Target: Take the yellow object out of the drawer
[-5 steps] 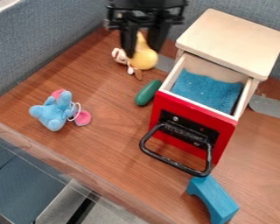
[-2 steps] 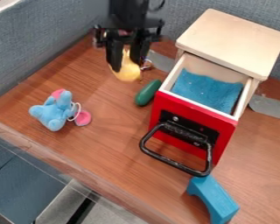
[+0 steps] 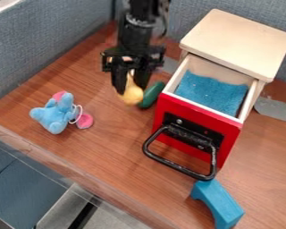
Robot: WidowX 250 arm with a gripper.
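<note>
Here's the black two-finger gripper (image 3: 131, 86), its 2 fingers closed around the rounded yellow toy (image 3: 132, 96), out beside the open, red-fronted wooden drawer (image 3: 184, 110)! The smooth dark-green oval toy (image 3: 150, 95) sits right there between toy and drawer.

The yellow object (image 3: 132, 96), rounded below and narrowing upward, is being held in the tool (image 3: 130, 89), left of the drawer (image 3: 160, 112). The drawer, red-fronted, pale-walled, black-handled and blue inside, is standing open toward the near side.
</note>
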